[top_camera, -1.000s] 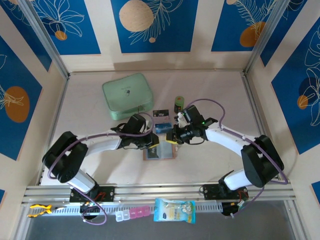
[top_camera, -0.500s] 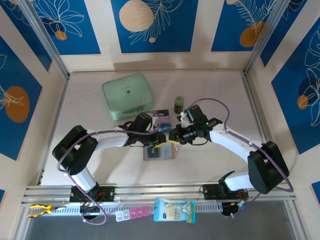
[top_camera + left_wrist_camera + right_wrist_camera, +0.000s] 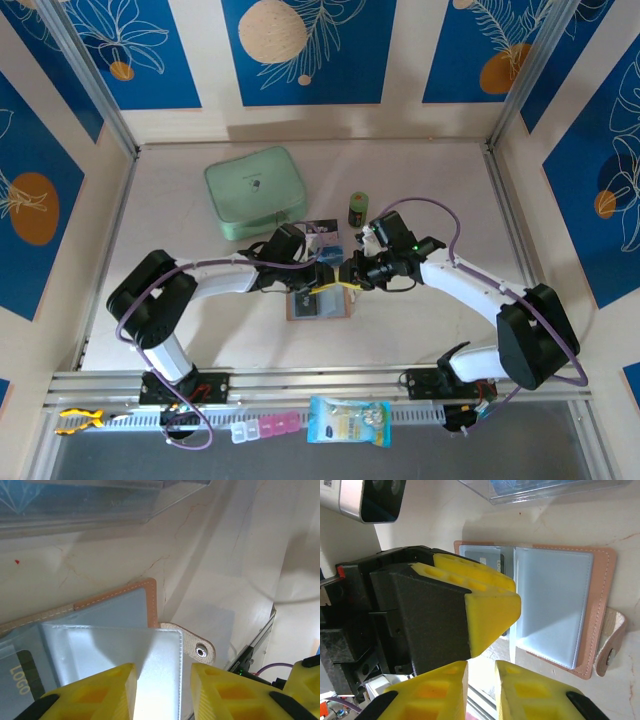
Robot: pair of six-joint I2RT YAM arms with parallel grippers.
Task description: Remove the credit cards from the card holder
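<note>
As the card holder (image 3: 117,611) lies open, left jaws straddle its sleeve (image 3: 110,655).

We note a tan leather folding card holder (image 3: 602,580) lying open on the pale table (image 3: 625,525), with its grey clear-plastic pockets (image 3: 552,605) facing up and its snap tab (image 3: 612,652) at lower right. The yellow-fingered left gripper (image 3: 512,594) overlaps its left half. The right gripper (image 3: 480,666) stands narrowly parted. A clear plastic box (image 3: 545,490) borders the top.

Left tool (image 3: 162,682) beside right tool (image 3: 481,682) (both jaws slightly parted)
</note>
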